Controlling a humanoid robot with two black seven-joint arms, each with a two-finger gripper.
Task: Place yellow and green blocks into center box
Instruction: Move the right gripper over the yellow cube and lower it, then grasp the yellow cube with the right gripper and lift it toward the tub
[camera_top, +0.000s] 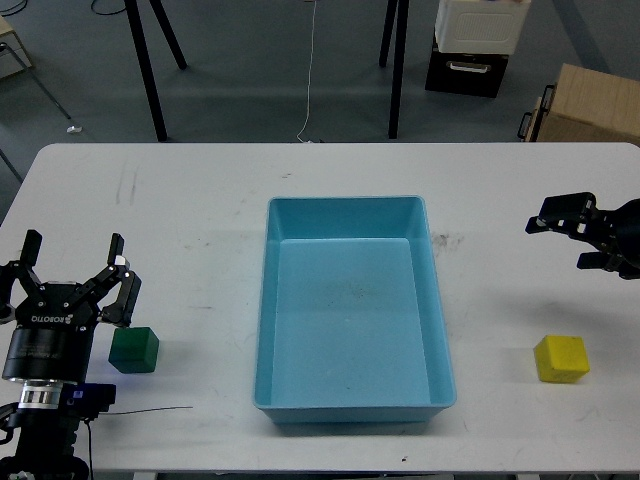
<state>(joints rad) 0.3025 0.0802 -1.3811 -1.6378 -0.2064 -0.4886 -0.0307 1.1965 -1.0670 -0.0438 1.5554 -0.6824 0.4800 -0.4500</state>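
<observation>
A green block (134, 349) sits on the white table near the front left. My left gripper (72, 262) is open and empty, just left of and beside the green block. A yellow block (560, 358) sits near the front right. My right gripper (566, 238) is open and empty, turned sideways with its fingers pointing left, above the table behind the yellow block. The light blue box (345, 203) stands in the middle of the table and holds nothing.
The white table (200, 210) has its front edge close below both blocks. Behind the table, black stand legs (145, 70), a cardboard box (590, 105) and a black and white case (470, 45) stand on the floor.
</observation>
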